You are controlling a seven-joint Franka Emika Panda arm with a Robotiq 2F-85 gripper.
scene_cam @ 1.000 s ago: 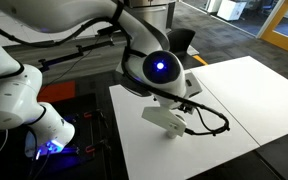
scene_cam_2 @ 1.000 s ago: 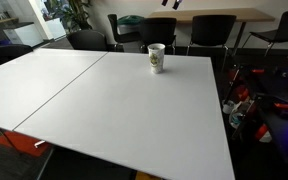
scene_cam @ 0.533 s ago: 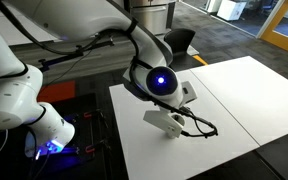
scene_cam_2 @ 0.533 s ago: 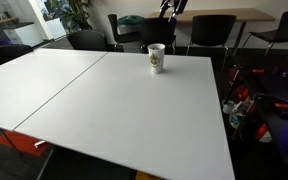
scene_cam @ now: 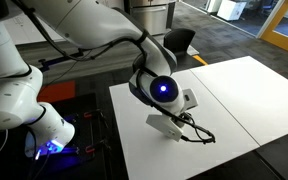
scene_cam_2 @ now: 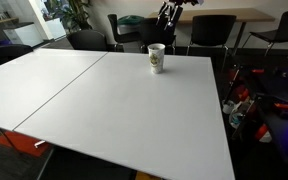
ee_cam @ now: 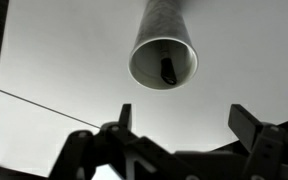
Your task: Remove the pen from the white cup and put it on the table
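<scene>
Your fingers (ee_cam: 124, 117) stand wide apart and hold nothing, hovering over the white cup (ee_cam: 164, 55). The pen (ee_cam: 169, 70) is inside the cup, a short dark stroke in its mouth. In an exterior view the cup (scene_cam_2: 156, 58) stands upright on the worktop (scene_cam_2: 104, 105) near its far edge, clear of the seam (ee_cam: 44, 103).

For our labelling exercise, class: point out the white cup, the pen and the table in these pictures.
white cup (scene_cam_2: 156, 58): in an exterior view, on its side wall.
pen (ee_cam: 168, 70): wrist view, on its dark shaft inside the cup.
table (scene_cam_2: 114, 100): in an exterior view, on the bare top.
</scene>
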